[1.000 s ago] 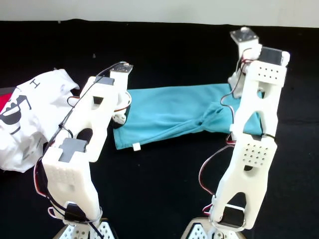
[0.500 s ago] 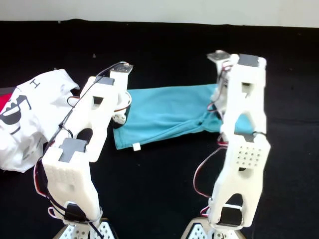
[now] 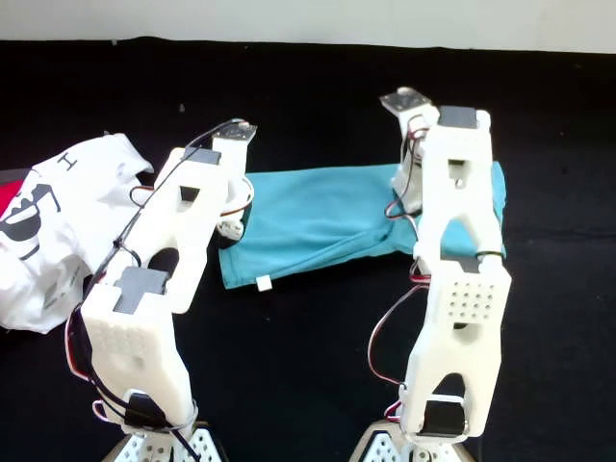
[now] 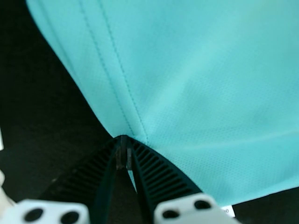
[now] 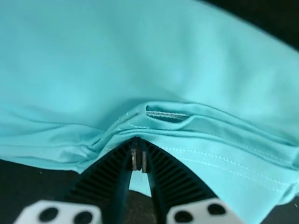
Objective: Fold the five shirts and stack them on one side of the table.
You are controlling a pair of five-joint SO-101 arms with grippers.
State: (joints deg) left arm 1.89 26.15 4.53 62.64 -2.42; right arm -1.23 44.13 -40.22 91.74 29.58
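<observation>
Out past the left gripper [image 4: 123, 157] lies a crumpled white printed shirt [image 3: 58, 231], not yet folded. The left gripper is pinched tight on the hemmed edge of the teal shirt [image 3: 318, 217]. The shirt spreads from its tips across to the right gripper [image 5: 138, 159], which is clamped on a bunched fold of the same cloth. This looks like a crosswise fold. The next move probably calls for opening the left gripper and letting go of the hemmed edge. Beneath is a black table covering [image 3: 308, 366], and beyond it a pale wall [image 3: 308, 17].
</observation>
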